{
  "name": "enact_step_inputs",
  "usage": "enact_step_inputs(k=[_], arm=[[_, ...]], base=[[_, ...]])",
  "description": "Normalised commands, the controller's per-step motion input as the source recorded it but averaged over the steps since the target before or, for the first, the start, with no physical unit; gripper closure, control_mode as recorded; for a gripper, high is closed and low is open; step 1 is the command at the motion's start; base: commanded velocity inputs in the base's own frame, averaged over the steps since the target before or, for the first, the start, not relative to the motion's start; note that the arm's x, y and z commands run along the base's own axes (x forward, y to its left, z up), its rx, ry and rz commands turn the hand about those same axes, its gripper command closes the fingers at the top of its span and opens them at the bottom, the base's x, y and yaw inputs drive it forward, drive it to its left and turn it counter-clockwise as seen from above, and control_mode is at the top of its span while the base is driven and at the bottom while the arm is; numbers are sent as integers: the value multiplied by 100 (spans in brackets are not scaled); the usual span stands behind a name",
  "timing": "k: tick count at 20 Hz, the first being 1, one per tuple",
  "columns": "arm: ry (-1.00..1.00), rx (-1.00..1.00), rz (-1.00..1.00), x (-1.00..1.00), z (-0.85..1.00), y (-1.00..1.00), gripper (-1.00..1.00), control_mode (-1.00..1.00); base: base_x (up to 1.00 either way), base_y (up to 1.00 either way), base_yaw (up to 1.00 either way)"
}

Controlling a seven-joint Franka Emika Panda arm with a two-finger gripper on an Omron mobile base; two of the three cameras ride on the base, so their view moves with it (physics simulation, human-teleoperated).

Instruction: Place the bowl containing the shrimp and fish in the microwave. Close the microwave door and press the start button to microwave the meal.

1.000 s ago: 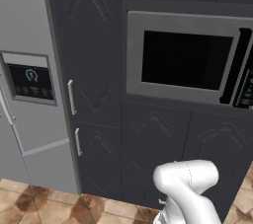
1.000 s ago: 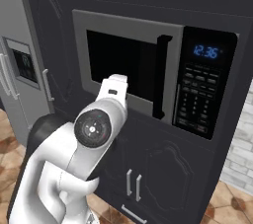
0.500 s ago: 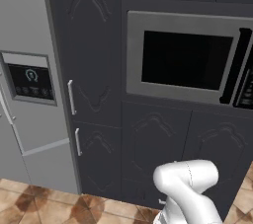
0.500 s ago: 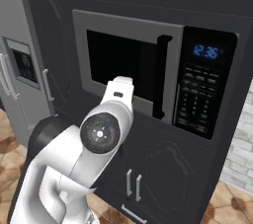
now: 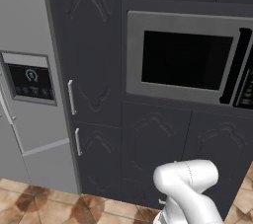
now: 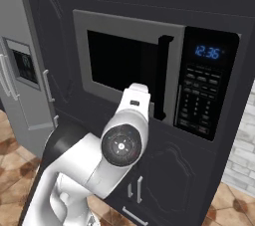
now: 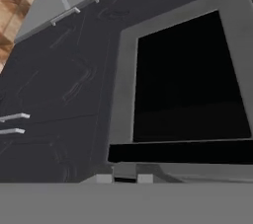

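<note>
The microwave [image 5: 188, 60] [image 6: 149, 70] is built into a dark cabinet wall, and its door [image 7: 190, 77] with the black window is shut. The black bar handle [image 5: 233, 65] [image 6: 162, 76] [image 7: 180, 151] runs along the door's right edge, next to the control strip [image 6: 201, 93], whose clock is lit. My hand [image 6: 135, 101] reaches toward the door just left of the handle. Only the very tips of my gripper [image 7: 123, 179] peek up close below the handle bar, and their gap is unclear. The bowl, shrimp and fish are out of view.
A silver fridge with a dispenser panel [image 5: 30, 81] [image 6: 22, 65] stands to the left. Tall dark cabinet doors with pale handles [image 5: 71, 97] lie between the fridge and the microwave, with lower cabinets [image 5: 158, 144] beneath. The floor [image 5: 39, 203] is brown tile.
My arm has swung to the right in the right base view, carrying the hand nearer to the door handle. The microwave door has stayed shut.
</note>
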Motion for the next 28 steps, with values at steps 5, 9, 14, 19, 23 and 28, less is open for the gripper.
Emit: enact_step_inputs(k=[5, 9, 14, 19, 23, 28], arm=[[0, 2, 0, 11, -34, -57, 100, -100], [0, 3, 0, 22, -37, -36, 100, -100], [0, 2, 0, 35, -29, -1, 100, -100], [0, 3, 0, 43, -20, 0, 100, -100], [0, 4, 0, 37, -16, -4, 100, -100], [0, 1, 0, 29, -22, -17, 100, -100]], base=[[0, 0, 0], [0, 0, 0], [0, 0, 0], [0, 0, 0], [0, 0, 0], [0, 0, 0]])
